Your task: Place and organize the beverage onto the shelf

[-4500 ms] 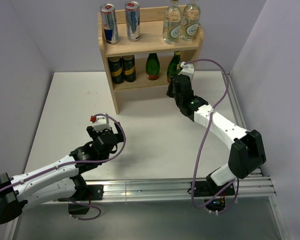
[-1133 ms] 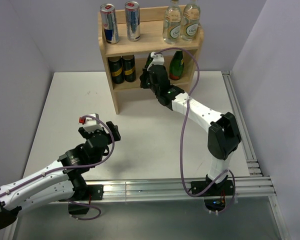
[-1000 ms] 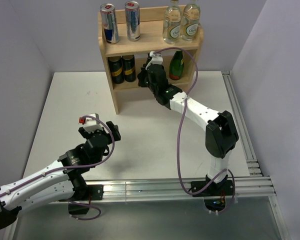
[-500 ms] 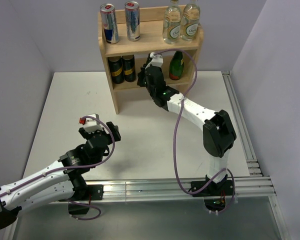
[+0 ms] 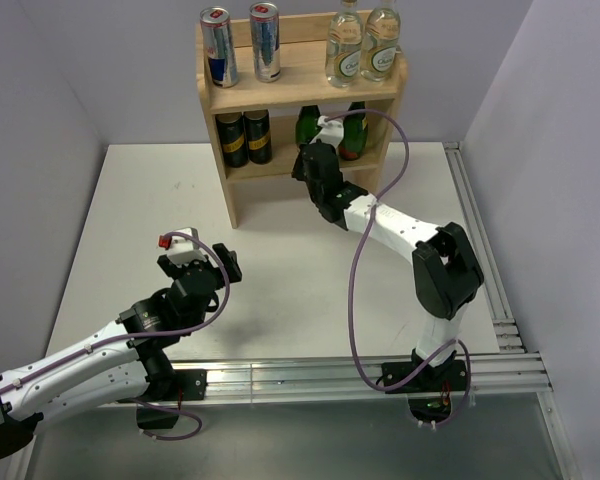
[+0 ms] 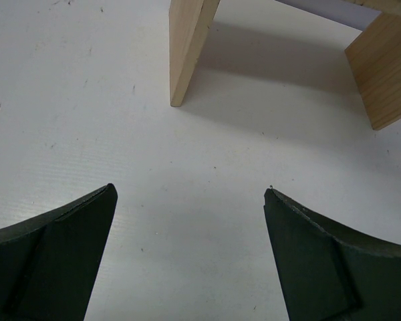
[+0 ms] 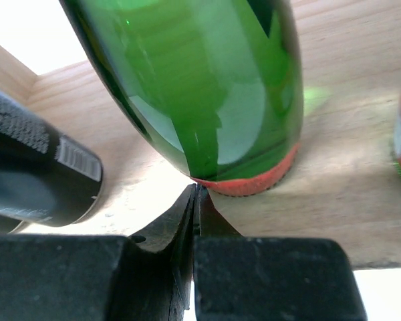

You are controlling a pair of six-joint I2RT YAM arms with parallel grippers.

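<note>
— Where did we find the drinks?

— All of them stood on the shelf [image 5: 310, 90]. On the top tier we saw the two silver-and-blue cans [image 5: 218, 47] at the left and the two clear bottles [image 5: 345, 45] at the right. On the lower tier we saw the left green bottle [image 7: 214, 87] and the right green bottle [image 5: 354, 130] upright, near each other. Two black cans [image 5: 231, 138] stood to the left of them.

— And the right tool [image 7: 196, 200]?

— Its fingers were pressed together and held nothing. The tips were at the foot of the left green bottle, by its red band. We could not tell if they touched it. One black can was just beside them on the left.

— What about the left tool [image 6: 189, 192]?

— Its fingers were wide apart, with nothing between them. It hung over the white table [image 5: 130, 200], well apart from the shelf and facing the shelf's side panels.
</note>
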